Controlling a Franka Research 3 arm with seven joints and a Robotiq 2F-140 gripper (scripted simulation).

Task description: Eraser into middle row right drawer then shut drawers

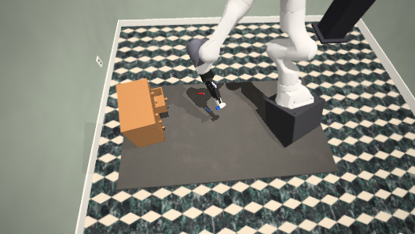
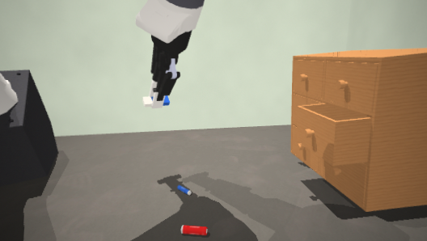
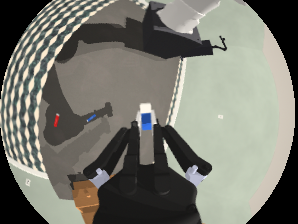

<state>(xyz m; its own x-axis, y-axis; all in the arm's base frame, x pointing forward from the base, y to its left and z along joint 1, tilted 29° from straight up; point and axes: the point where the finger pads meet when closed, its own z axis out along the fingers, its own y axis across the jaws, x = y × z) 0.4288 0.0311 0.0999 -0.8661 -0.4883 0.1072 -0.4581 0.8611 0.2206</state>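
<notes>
My gripper [image 2: 158,99] is shut on the white and blue eraser [image 2: 151,99] and holds it high above the mat, well clear of the table. The same gripper shows in the top view [image 1: 218,104] and in the wrist view [image 3: 145,121], where the eraser [image 3: 145,119] sits between the fingertips. The orange wooden chest [image 2: 356,121] stands upright at the right. The right drawer of its middle row [image 2: 336,131] is pulled out and open at the top. The gripper is to the left of the chest and some way from it.
A small blue cylinder [image 2: 184,189] and a red cylinder [image 2: 194,230] lie on the dark mat below the gripper. The arm's black base block [image 1: 294,119] stands at the mat's left side. The chest's other drawers look shut.
</notes>
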